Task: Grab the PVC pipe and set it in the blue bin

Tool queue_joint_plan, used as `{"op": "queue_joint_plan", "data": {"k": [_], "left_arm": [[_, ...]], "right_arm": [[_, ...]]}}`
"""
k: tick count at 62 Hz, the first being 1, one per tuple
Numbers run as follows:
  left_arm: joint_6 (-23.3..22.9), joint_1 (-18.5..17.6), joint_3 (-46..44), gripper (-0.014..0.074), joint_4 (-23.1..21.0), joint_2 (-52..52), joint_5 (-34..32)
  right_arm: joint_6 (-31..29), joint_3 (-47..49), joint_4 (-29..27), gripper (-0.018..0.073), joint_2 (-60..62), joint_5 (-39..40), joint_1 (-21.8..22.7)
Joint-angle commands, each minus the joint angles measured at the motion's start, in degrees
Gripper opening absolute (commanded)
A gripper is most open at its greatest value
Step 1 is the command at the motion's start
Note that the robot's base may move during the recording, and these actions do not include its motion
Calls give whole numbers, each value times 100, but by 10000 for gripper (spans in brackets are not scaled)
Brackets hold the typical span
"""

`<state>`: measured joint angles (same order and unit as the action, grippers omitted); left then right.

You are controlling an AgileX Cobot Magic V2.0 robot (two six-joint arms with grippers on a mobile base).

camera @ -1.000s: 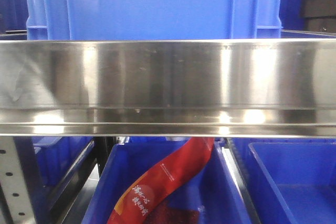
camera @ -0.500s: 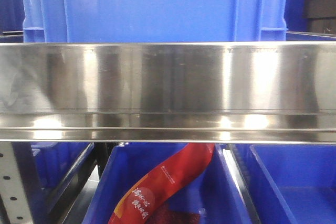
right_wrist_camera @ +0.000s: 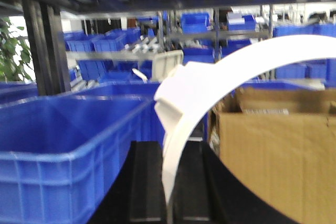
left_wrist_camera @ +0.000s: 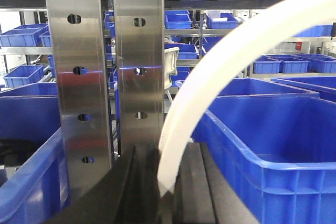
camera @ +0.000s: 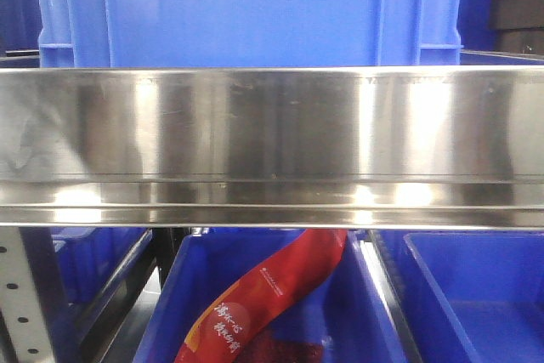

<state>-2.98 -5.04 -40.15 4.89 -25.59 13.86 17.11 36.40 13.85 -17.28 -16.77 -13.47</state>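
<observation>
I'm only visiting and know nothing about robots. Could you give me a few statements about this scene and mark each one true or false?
1. The left end effector holds a white PVC pipe that arcs up to the right. True.
2. The packet under the shelf rail is green. False: the packet under the shelf rail is red.
3. A cardboard box stands to the right of the right end effector. True.
4. The steel uprights have no holes. False: the uprights each carry a column of holes.
</observation>
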Motion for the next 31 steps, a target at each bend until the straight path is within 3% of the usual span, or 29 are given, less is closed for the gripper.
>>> {"op": "queue_joint_plan", "data": {"k": [1,31], "left_arm": [[-4,-33,-8,-111,-18,29,-175],[-4,-33,-8,-111,-18,15,-403]], "right_arm": [[-12,16,33,-162,13,548,39],[-12,16,33,-162,13,732,39]]}}
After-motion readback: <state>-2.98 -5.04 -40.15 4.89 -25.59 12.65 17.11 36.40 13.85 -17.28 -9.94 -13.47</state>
